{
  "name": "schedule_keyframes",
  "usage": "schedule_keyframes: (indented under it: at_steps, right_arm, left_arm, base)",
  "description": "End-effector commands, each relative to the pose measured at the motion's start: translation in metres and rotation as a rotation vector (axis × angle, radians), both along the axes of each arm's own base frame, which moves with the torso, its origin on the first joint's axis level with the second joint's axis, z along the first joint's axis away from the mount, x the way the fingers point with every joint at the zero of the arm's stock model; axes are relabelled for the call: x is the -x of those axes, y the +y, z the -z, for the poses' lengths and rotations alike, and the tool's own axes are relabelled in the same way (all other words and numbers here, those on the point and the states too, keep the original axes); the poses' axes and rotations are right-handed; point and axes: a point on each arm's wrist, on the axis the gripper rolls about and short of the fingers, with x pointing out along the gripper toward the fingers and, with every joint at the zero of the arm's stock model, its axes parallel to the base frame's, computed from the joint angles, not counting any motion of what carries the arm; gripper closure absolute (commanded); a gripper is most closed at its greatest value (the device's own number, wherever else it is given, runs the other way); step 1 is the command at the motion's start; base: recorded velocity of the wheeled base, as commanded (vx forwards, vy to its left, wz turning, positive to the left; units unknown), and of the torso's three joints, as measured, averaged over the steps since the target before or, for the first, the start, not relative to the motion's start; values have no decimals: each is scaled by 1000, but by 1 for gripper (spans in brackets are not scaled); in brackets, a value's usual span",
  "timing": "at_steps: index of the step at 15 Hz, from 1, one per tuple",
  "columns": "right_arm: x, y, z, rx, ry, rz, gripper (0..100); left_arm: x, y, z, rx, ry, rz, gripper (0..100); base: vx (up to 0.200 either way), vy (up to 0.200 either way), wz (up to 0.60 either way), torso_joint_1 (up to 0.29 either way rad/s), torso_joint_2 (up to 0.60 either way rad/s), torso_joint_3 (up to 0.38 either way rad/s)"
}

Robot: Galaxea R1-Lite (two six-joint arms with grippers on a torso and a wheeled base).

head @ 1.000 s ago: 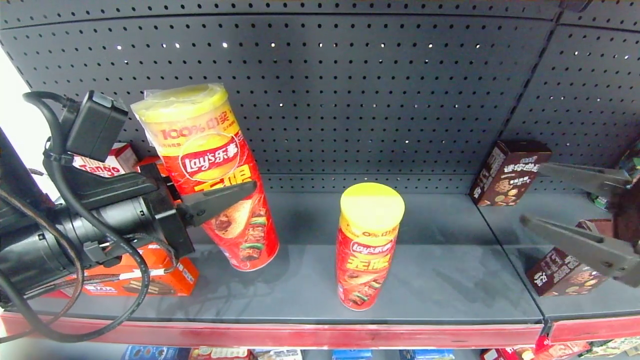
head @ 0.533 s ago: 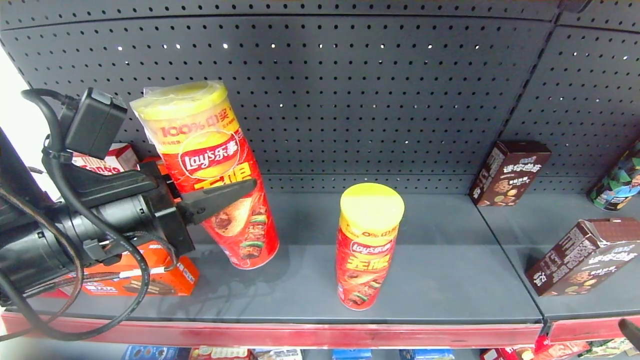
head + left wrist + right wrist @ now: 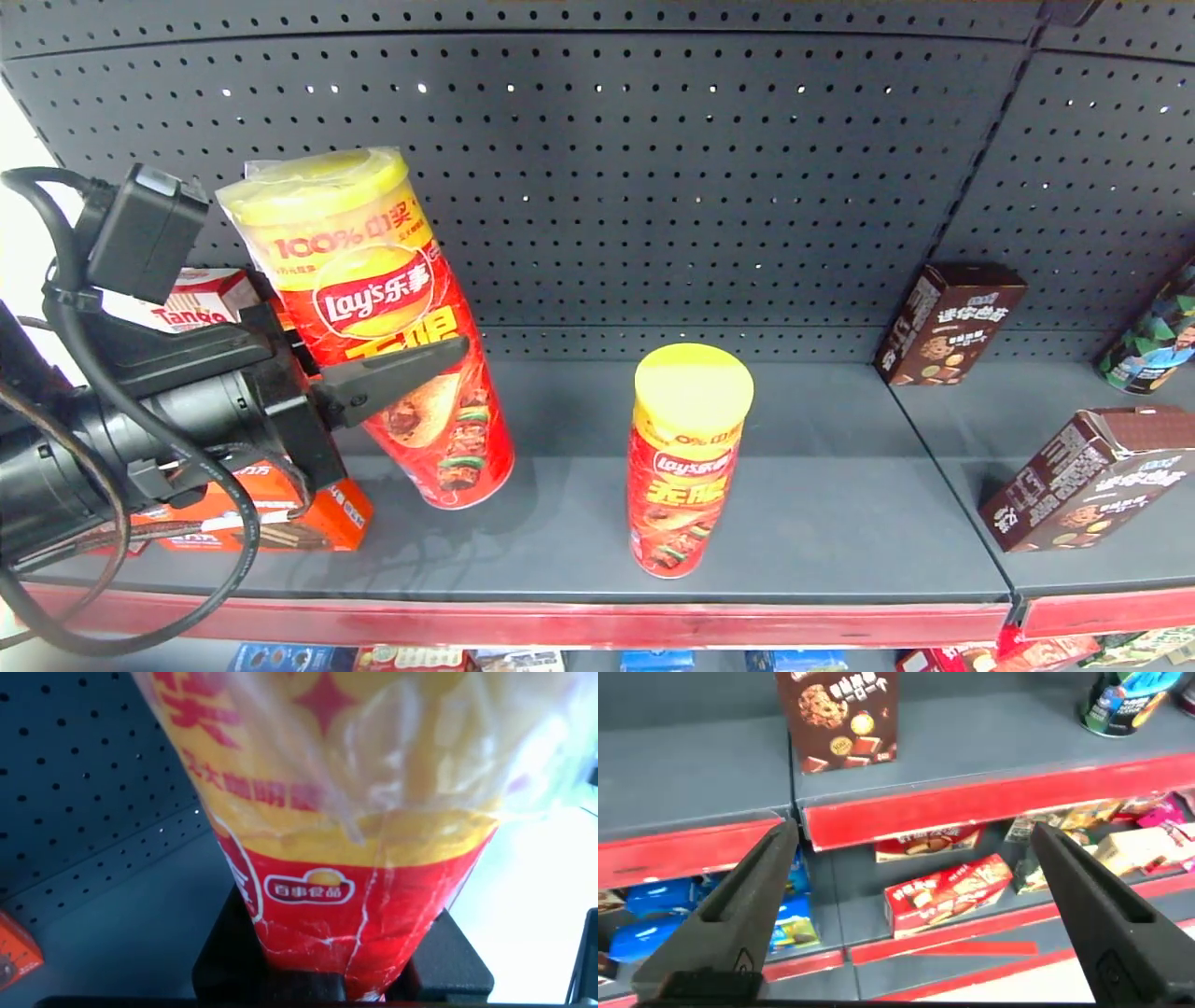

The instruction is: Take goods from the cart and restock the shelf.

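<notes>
Nudged left, my left gripper (image 3: 397, 369) clamps the tilted chip can (image 3: 373, 308) at the shelf (image 3: 840, 485) board, not released yet. The second can (image 3: 689, 457) already stands mid-shelf. My right gripper (image 3: 913, 838), withdrawn, hangs spread by the lower shelves.

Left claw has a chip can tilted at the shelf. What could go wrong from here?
The held can leans in the left claw, so released like this it might tip rather than stand on the shelf. Its loose plastic wrap could let it slip in the grip. The orange box sits close below the claw; lowering might knock it.
</notes>
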Motion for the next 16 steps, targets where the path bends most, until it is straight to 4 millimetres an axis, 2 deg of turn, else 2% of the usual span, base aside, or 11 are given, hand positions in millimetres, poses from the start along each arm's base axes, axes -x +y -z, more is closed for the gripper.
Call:
schedule_keyframes:
  at_steps: [1, 5, 11, 16]
  right_arm:
    - [1, 1, 3, 7, 4, -55, 0]
    - [1, 3, 7, 15, 52, -124, 0]
    - [1, 3, 7, 8, 51, -122, 0]
    - [1, 3, 7, 8, 51, -122, 0]
  left_arm:
    - [1, 0, -1, 2, -6, 3, 100]
    - [10, -1, 2, 0, -1, 5, 100]
    - [7, 0, 3, -3, 7, 2, 100]
    - [11, -12, 2, -23, -3, 70, 100]
  base:
    - [0, 0, 0, 0, 0, 0]
    - [0, 0, 0, 0, 0, 0]
    - [0, 0, 0, 0, 0, 0]
    - [0, 0, 0, 0, 0, 0]
